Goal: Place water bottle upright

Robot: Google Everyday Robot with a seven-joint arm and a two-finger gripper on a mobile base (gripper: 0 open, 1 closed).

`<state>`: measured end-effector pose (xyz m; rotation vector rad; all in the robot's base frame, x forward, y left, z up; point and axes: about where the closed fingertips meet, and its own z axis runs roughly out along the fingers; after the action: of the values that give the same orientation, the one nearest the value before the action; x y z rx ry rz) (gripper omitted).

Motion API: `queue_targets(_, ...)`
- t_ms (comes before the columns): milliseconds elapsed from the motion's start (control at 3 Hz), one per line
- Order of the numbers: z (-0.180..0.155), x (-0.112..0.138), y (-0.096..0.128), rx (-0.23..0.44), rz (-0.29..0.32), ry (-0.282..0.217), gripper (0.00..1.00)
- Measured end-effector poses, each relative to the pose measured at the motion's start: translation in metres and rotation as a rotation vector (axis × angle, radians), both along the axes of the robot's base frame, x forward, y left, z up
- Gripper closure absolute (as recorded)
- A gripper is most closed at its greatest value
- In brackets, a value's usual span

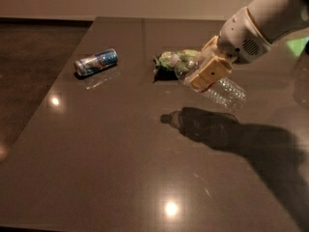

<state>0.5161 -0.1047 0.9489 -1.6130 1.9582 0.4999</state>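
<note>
Glare spots mark the near stretch of the bench (96, 168), which carries nothing else up to a dark shadow (207, 127) right of centre. Just beyond and above that shadow hangs the tool (206, 75), reaching in from the right edge on the pale arm (270, 18), its tan fingers pinching the water bottle (226, 92) across the upper body. The bottle is tilted, its base low toward the right edge and its neck raised toward the far left. Its shadow lies apart from it, so it looks held clear of the surface rather than resting on it. Behind the neck, close enough to overlap it from this view, a green packet (166, 61) lies on the bench, and the cap is hard to pick out against it. Farther left, near the left edge and well apart from the rest, a drink can (95, 62) lies on its side. The step in hand appears to be the turn from lying to standing: grasp made, reorientation partly done. The next move probably calls for more wrist rotation until the base faces straight down, then a gentle descent onto open bench — away from the packet — with the release only once the base sits flat, since a light bottle set down off-plumb could topple.
</note>
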Motion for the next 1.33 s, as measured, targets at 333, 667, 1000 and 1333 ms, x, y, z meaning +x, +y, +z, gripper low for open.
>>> queue_targets(333,0.0082,0.0027,-0.0049,0.133,-0.072,-0.039,1.00)
queue_targets(667,0.0096,0.0069,-0.0092,0.253,-0.129,-0.086,1.00)
queue_targets(1000,0.0043,0.0116,-0.0119,0.428,-0.139,-0.121,1.00)
queue_targets(1333,0.0025,0.0116,-0.0114,0.596,-0.108,-0.146,1.00)
